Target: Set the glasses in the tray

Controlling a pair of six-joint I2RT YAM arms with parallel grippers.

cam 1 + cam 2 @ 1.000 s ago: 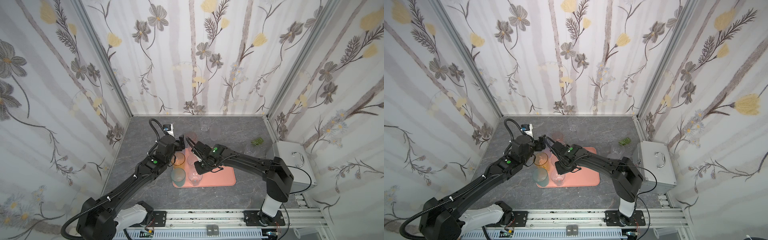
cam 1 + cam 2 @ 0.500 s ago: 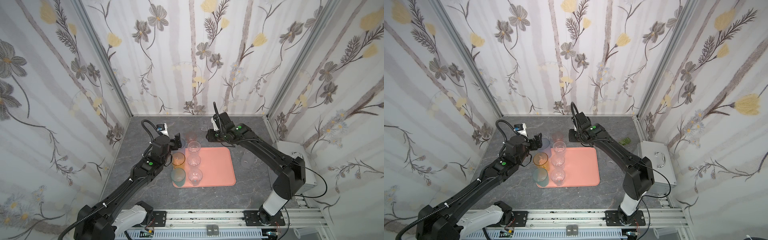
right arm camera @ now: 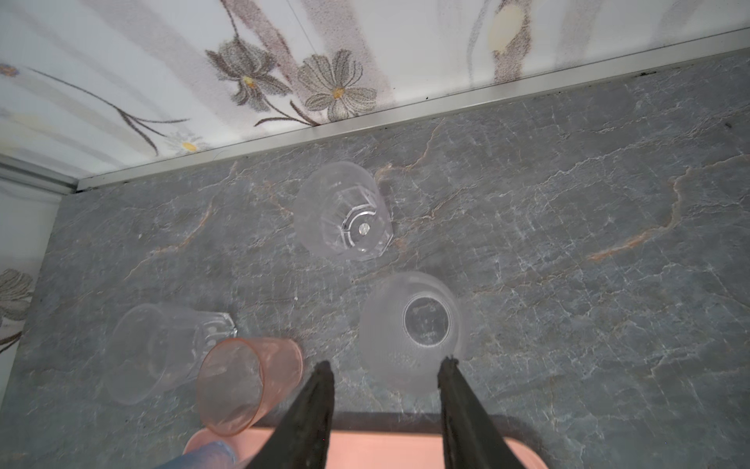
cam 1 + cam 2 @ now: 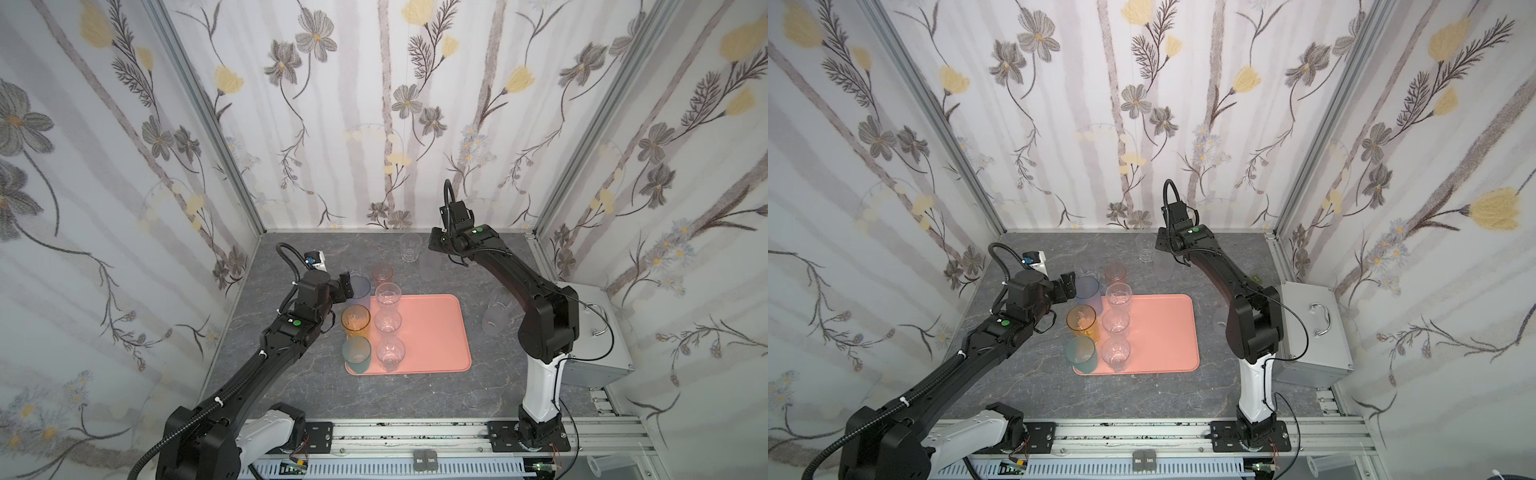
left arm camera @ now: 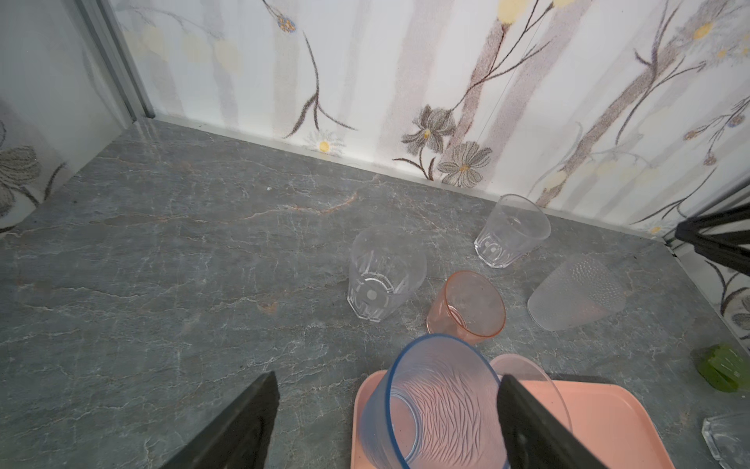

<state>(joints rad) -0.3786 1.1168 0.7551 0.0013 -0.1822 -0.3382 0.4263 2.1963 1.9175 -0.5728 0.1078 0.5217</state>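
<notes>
Tray (image 4: pixel 428 328): lies mid-table, right half bare, rounded rim free on the near and right sides. Along its left edge, in a row from far to near: blue glass (image 4: pixel 360 286), amber glass (image 4: pixel 356 319), teal glass (image 4: pixel 356 352), all hard against the rim. Just inside them, three clear glasses (image 4: pixel 387 322) in a second row.

Left gripper (image 5: pixel 387 377): hangs at the tray's far-left corner, jaws released and spread wide, straddling the blue glass; close against one finger, well clear of the other. Open table beyond, up to the left wall.

Off the tray, past its far rim: pink glass (image 4: pixel 382 272), ribbed clear glass (image 5: pixel 383 276) beside it, short clear glass (image 4: pixel 410 247) near the back wall, frosted glass (image 3: pixel 410 325) next to that. Second frosted glass (image 4: pixel 496 318): stands right of the tray, partly behind the right arm.

Right gripper (image 3: pixel 385 361): hovers over the frosted glass, jaws parted, gripping nothing. Open table toward the back-right corner.

Grey box (image 4: pixel 598 332): sits at the table's right edge.
</notes>
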